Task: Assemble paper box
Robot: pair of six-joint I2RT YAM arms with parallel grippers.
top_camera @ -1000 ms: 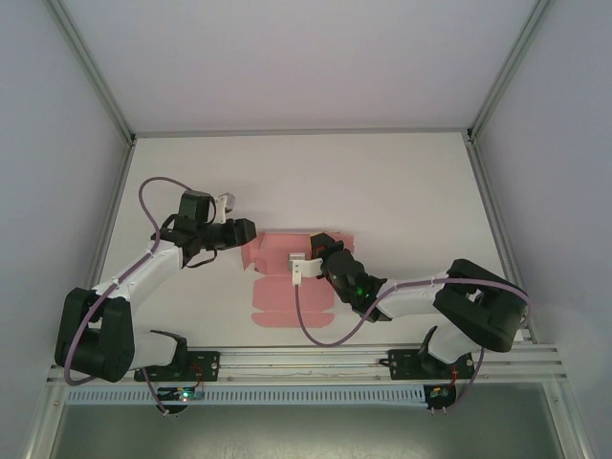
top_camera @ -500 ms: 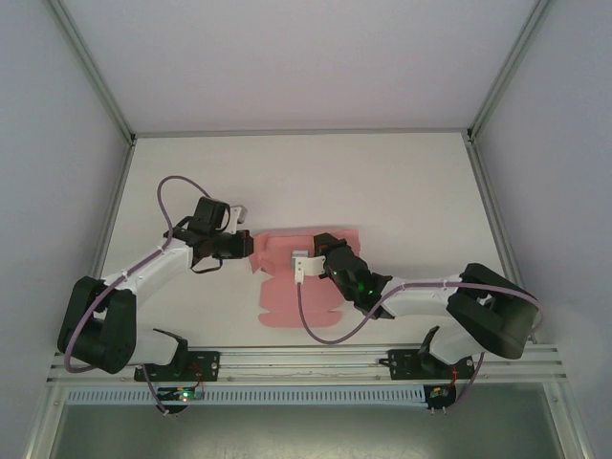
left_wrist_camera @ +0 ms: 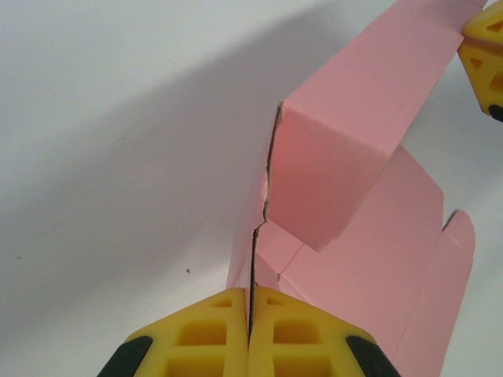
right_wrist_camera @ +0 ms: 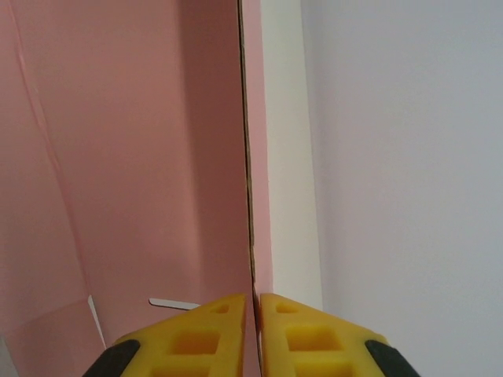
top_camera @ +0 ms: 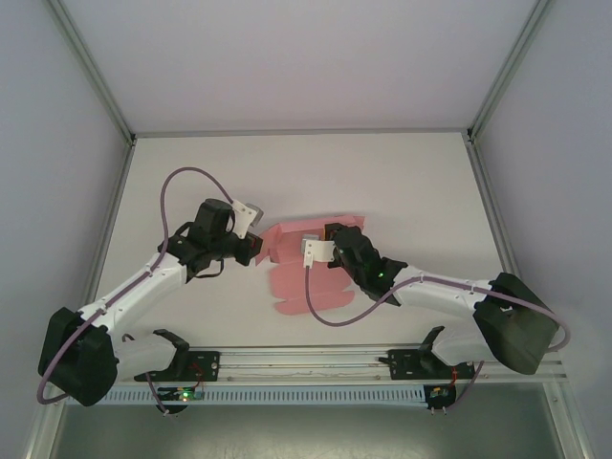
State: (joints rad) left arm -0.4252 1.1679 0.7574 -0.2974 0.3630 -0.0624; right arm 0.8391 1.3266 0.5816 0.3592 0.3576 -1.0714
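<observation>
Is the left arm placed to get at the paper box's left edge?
Likely yes: the left gripper is shut on that edge of the paper box, card pinched in its jaws; the right gripper grips farther right, out of its way.

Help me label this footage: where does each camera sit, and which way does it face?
Top external: above, behind the bases, looking down on the white table; left arm and right arm reach the pink card paper box.
Left wrist: on that arm, looking along the left claw pinching a card edge.
Right wrist: likewise, right claw gripping another edge.
All share the box.
</observation>
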